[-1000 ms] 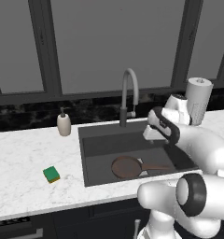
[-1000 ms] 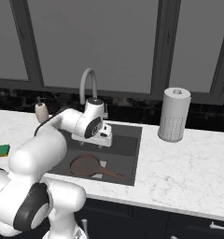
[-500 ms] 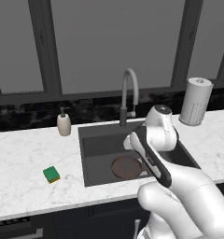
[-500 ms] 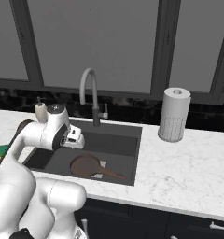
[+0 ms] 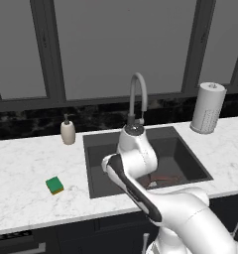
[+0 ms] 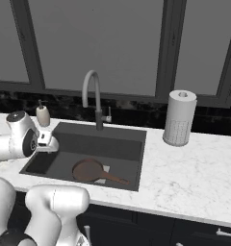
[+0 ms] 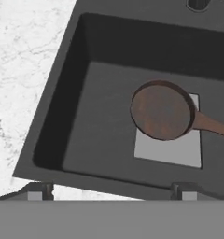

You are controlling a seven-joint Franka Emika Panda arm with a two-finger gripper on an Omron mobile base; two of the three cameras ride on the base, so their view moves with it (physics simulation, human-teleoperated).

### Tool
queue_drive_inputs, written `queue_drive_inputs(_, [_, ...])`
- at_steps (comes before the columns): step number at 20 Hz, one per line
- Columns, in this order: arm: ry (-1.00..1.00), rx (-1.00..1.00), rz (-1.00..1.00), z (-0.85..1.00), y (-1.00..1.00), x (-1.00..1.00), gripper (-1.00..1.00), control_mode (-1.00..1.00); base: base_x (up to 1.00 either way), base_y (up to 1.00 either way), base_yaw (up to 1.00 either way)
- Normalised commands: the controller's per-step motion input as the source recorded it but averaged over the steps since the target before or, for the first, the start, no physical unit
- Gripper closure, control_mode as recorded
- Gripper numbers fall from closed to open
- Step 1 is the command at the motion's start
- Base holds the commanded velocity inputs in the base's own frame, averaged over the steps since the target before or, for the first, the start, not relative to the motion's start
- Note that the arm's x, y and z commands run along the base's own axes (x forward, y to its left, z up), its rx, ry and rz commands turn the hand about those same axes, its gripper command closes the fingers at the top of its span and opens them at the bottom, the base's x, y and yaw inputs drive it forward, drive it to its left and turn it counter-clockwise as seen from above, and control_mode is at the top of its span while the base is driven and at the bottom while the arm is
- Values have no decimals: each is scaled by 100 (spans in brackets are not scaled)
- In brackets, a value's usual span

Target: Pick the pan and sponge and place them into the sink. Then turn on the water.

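Sponge [image 5: 54, 185] rests on the near-left tabletop [image 5: 22, 163], well apart from the sink [image 6: 132, 139], so it remains the item to collect. End effector [image 7: 111, 191] hangs over the basin's left part with fingers apart and nothing between them. Pan [image 7: 162, 110] lies flat on the sink floor, covering part of the light square patch. Faucet [image 6: 92, 98] stands at the far rim, no stream visible.
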Motion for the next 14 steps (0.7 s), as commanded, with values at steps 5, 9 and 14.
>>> queue_drive_inputs(5, [13,-9,14,26,100,21,-100,-100,0,0,0])
queue_drive_inputs(9, [26,-13,12,12,100,26,-100,-100,0,0,0])
queue_drive_inputs(14, [30,-10,9,6,100,43,-100,-100,0,0,0])
